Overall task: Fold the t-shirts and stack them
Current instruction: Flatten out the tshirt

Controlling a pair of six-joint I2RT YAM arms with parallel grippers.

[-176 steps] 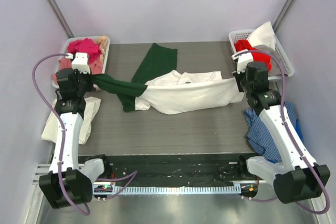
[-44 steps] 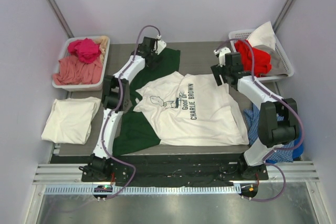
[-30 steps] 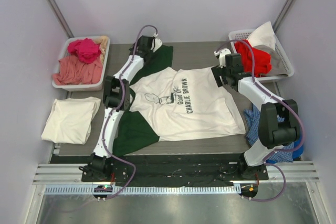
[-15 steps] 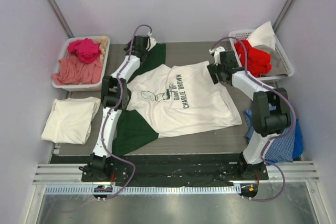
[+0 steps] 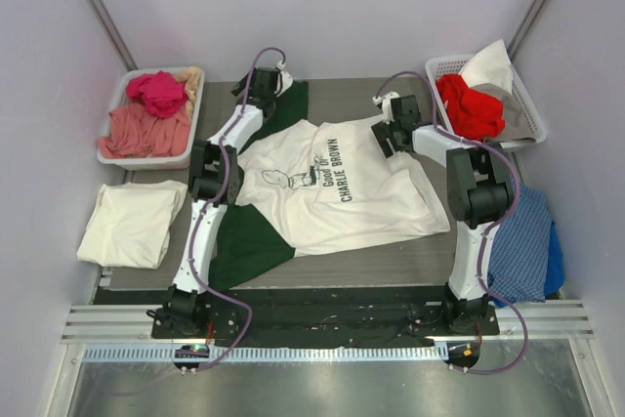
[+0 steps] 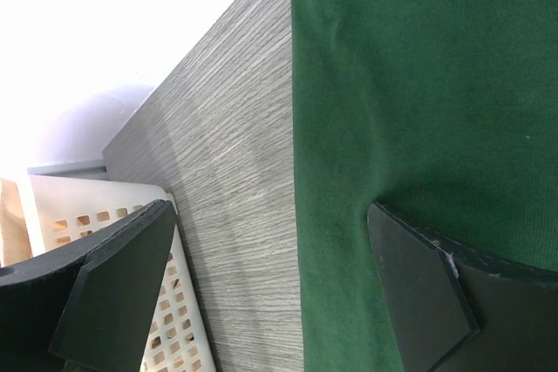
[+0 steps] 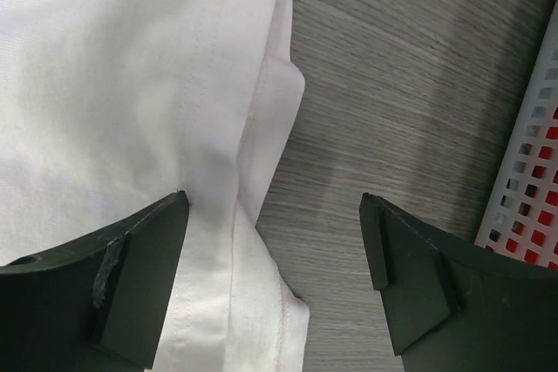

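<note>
The white t-shirt [image 5: 332,183] with the black Charlie Brown print lies spread flat mid-table. Its dark green sleeves show at the front left and at the back. A folded cream t-shirt [image 5: 132,222] lies on the table's left side. My left gripper [image 5: 262,80] hangs open at the back over the green sleeve's edge [image 6: 418,111], gripping nothing [image 6: 268,211]. My right gripper [image 5: 384,129] is open over the white t-shirt's far right hem [image 7: 253,215], straddling its edge [image 7: 275,202] with nothing held.
A white tray [image 5: 112,148] at the back left holds pink and red garments. A white basket [image 5: 527,109] at the back right holds a red garment and a white cloth; its wall [image 7: 532,198] is close to my right gripper. A blue checked cloth [image 5: 522,241] hangs at the right edge.
The white t-shirt has slid a little toward the back left. My right gripper has moved left along its far hem. My left gripper has moved to the back edge. Both have opened.
</note>
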